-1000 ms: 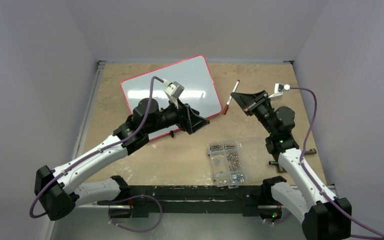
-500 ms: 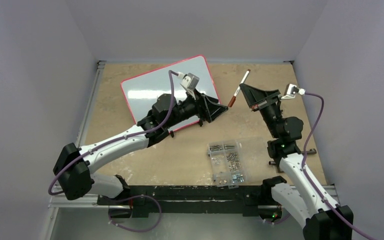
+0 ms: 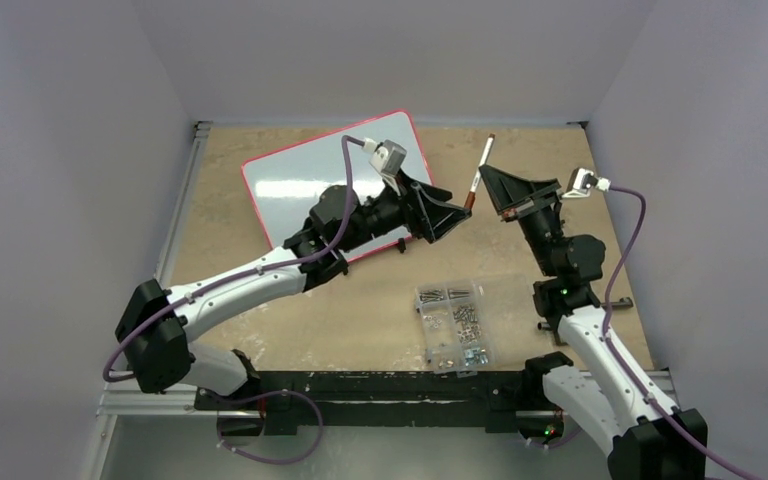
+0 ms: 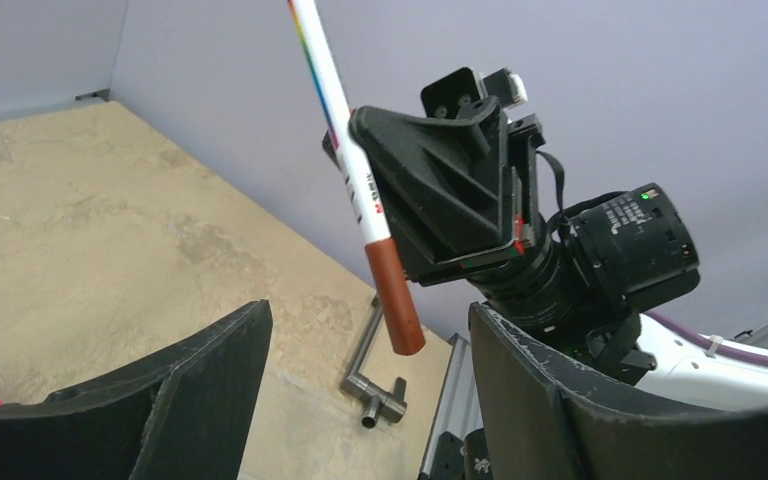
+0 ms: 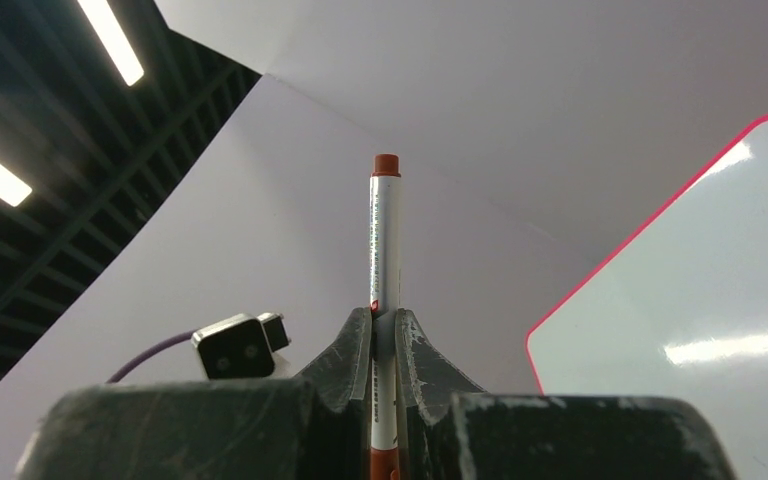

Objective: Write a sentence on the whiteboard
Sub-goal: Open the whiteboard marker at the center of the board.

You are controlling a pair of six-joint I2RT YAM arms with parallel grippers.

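"Right tool (image 5: pixel 385 328) is clenched on the marker (image 4: pixel 363 195) at mid-barrel; why that hold?" asks the student.

"Judged from the pose, it presents the capped end," replies the instructor. "The red cap (image 4: pixel 397 300) hangs below the grip, free in the air, where the other arm can reach it. Gripping the barrel rather than the cap leaves the cap bare."

"And the left tool (image 3: pixel 456 211)?"

"Its jaws stand released, one finger on each side of the cap, neither touching it in the left wrist view. The likely step is uncapping: close on the cap, then pull along the line of the barrel. A skewed pull could lever the marker out of the right grip."

"Where is the whiteboard (image 3: pixel 290 180)?"

"Propped at a slant on the tabletop (image 3: pixel 360 310), at the far side and left of centre, partly under the left arm and apart from the marker. No writing shows on the part seen, so the sentence is judged not yet begun. The screw box (image 3: pixel 455 325) lies near the arm bases, apart from both tools."
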